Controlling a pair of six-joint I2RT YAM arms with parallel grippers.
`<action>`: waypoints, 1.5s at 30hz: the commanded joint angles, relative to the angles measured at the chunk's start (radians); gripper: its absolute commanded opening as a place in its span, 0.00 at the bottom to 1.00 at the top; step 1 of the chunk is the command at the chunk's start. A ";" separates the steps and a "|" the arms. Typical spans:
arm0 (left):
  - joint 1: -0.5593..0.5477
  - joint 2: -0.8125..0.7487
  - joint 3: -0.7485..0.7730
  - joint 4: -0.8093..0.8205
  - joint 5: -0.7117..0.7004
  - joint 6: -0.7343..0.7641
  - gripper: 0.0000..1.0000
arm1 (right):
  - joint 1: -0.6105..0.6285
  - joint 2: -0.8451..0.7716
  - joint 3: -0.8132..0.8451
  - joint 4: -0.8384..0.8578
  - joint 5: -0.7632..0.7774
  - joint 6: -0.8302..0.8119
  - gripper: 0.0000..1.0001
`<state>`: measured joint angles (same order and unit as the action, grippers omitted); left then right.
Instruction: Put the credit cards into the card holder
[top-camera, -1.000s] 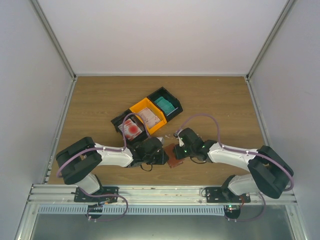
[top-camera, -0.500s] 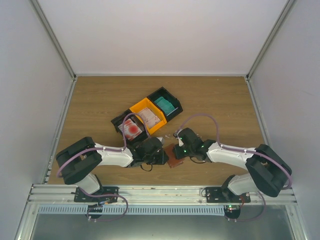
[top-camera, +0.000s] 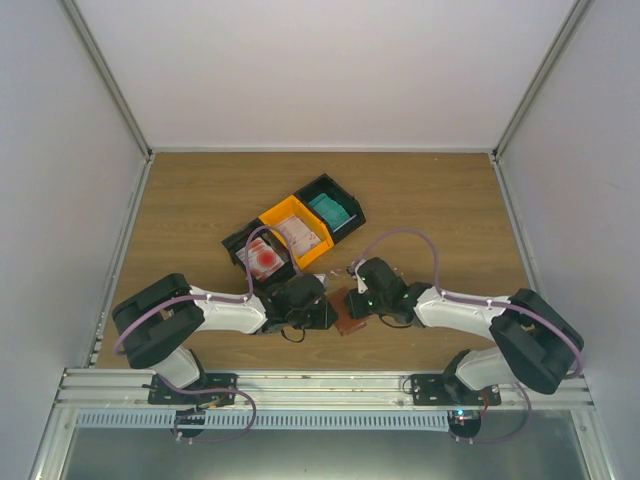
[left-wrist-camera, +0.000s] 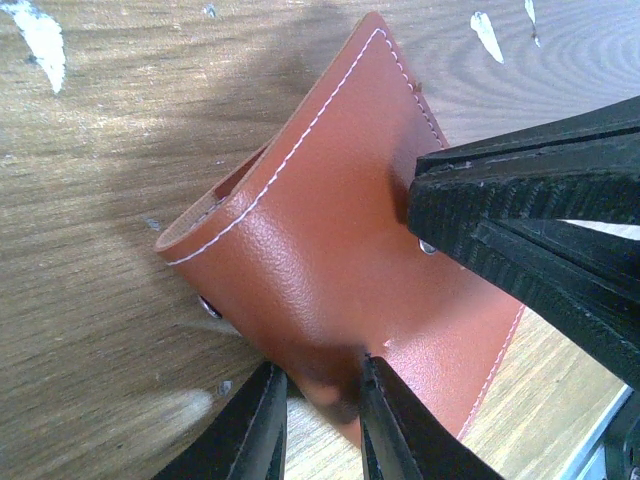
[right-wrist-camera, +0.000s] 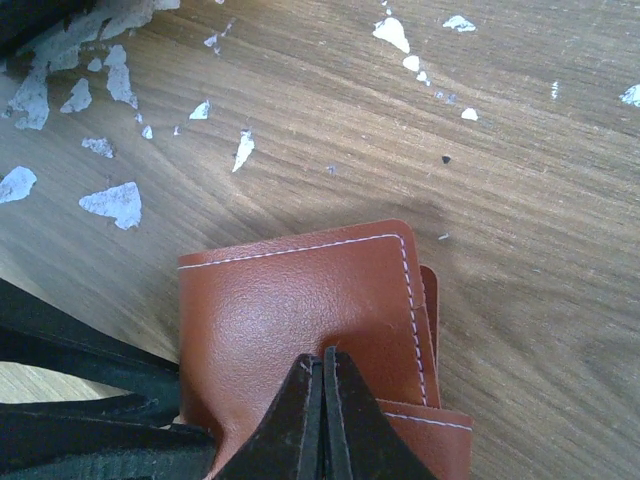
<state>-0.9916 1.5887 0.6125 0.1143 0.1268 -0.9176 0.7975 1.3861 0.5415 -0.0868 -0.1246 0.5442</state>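
Observation:
The reddish-brown card holder (top-camera: 347, 314) lies on the wood between both arms, one side raised off the table. In the left wrist view the card holder (left-wrist-camera: 320, 230) fills the middle, and my left gripper (left-wrist-camera: 322, 400) is part open around its near corner. My right gripper (right-wrist-camera: 322, 362) is shut, its tips pressing a dimple into the top flap of the card holder (right-wrist-camera: 290, 300). The same gripper shows as a black mass (left-wrist-camera: 530, 220) in the left wrist view. The credit cards lie in bins: teal ones (top-camera: 331, 211), pale ones (top-camera: 300, 235), and white ones with a red mark (top-camera: 266, 260).
Three joined bins stand just behind the grippers: a black one (top-camera: 322, 185), an orange one (top-camera: 273, 214) and another black one (top-camera: 236, 243). White scraps (right-wrist-camera: 112, 202) dot the wood near the card holder. Walls close in the table on three sides.
The right arm has edged slightly to the left over the card holder. The left arm and the card holder look unmoved.

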 joint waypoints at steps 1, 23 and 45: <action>0.003 0.058 -0.015 -0.090 0.005 0.003 0.24 | 0.035 0.014 -0.066 0.004 -0.052 0.037 0.00; 0.013 0.082 -0.007 -0.103 0.004 0.002 0.24 | 0.104 0.076 -0.294 0.223 -0.043 0.220 0.01; 0.027 0.140 0.023 -0.107 0.003 0.013 0.24 | 0.277 0.104 -0.281 0.096 0.069 0.394 0.01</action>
<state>-0.9649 1.6226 0.6544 0.0551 0.1745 -0.9245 0.9764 1.3884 0.3244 0.3340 0.1577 0.8631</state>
